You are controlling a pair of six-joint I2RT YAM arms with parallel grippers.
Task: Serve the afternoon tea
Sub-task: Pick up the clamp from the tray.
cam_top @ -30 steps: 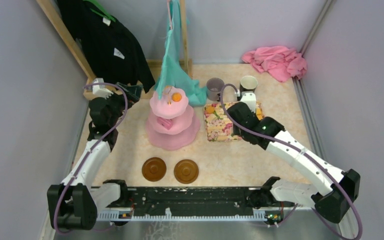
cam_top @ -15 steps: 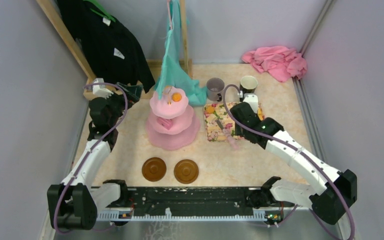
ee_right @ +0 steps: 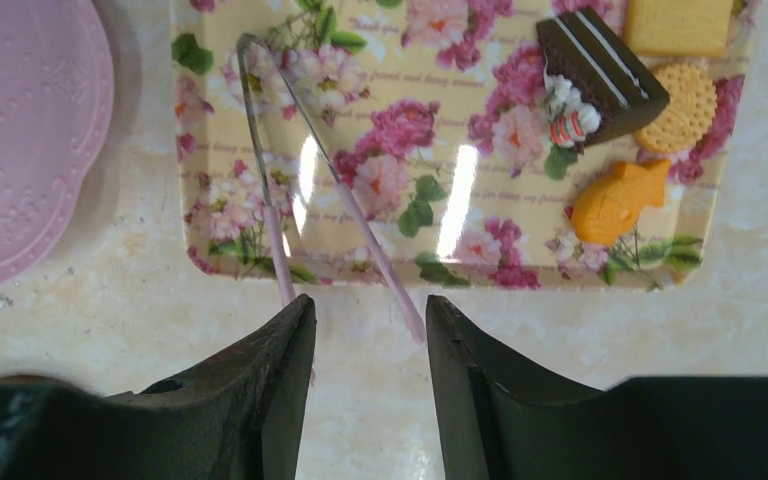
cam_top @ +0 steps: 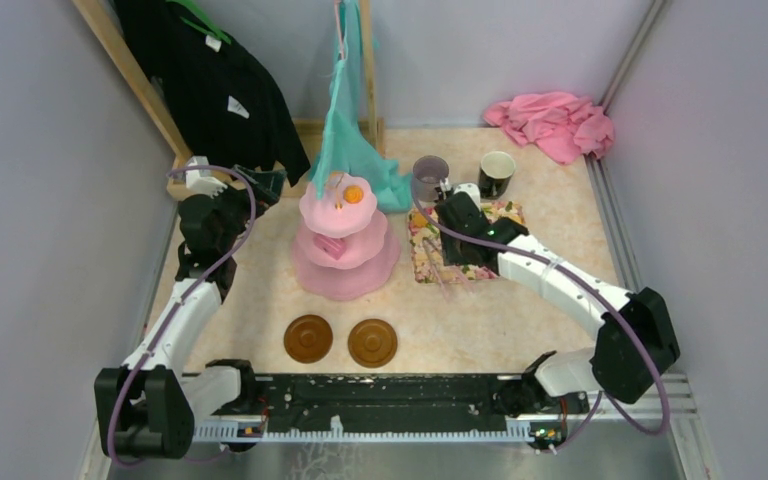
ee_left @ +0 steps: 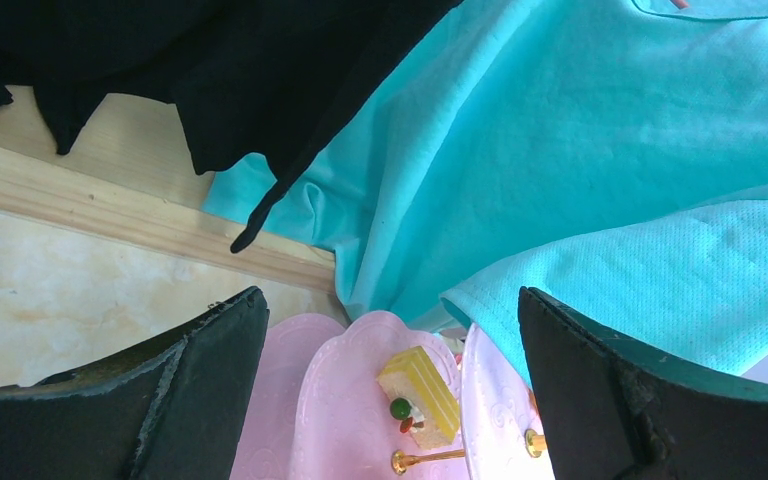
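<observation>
Centrally on the tabletop, the stand, with an orange cake on its top tier and a yellow cake on one of its plates. Right behind it, teal fabric hanging down. Just right of the stand, a floral tray; beyond the tray, grey mug and black mug, both upright, near each other but apart. Toward the front, two discs side by side, not touching. Left hand spread wide and empty, off the stand's left side, facing the fabric. Right hand at the tray's edge, fingers partly spread; tongs lying across the tray, leg ends below the fingertips; not pinched; touching or not, cannot tell. At the tray's other end, brown cake, fish cake and two biscuits.
</observation>
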